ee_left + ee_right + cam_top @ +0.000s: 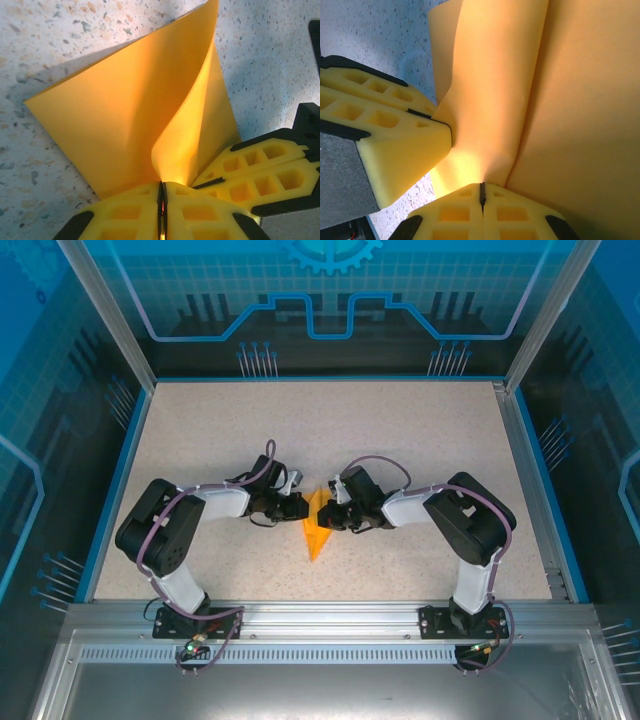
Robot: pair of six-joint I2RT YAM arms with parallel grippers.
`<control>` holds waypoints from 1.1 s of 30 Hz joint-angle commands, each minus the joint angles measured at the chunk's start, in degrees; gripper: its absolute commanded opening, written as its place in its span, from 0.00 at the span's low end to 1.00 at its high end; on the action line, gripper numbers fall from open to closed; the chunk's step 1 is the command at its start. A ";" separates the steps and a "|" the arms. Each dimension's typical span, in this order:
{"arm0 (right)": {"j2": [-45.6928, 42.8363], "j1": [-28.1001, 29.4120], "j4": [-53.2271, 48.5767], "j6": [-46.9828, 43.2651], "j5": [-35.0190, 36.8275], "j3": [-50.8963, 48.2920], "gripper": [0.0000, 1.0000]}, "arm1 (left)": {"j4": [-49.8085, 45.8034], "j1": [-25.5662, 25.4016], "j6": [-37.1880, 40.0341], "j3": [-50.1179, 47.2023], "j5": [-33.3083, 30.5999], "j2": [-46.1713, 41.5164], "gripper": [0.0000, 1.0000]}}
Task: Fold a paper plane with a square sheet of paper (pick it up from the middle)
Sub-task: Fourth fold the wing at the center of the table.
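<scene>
The orange-yellow sheet of paper (317, 525) stands partly folded at the table's middle, its lower point on the surface. My left gripper (303, 506) presses in from the left, and my right gripper (332, 510) from the right. In the left wrist view the left gripper (163, 186) is shut on the sheet's edge (150, 110), with one flap curling upward. The right gripper (481, 186) is likewise shut on the paper (530, 100). The other arm's yellow fingers (385, 130) touch the sheet beside it.
The speckled tabletop (400, 430) is bordered by a blue rim (112, 490) and clear enclosure walls. Both arm bases (190, 615) sit on the metal rail at the near edge.
</scene>
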 commanded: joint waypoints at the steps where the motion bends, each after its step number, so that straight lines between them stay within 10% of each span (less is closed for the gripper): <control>1: 1.28 1.32 -6.57 -1.08 1.79 -1.21 0.05 | -2.27 -0.12 1.41 1.10 1.08 -0.68 0.09; 33: -3.63 1.61 -6.88 -2.36 1.87 -0.69 0.21 | -1.26 -0.06 2.60 -1.04 -0.63 -0.49 0.00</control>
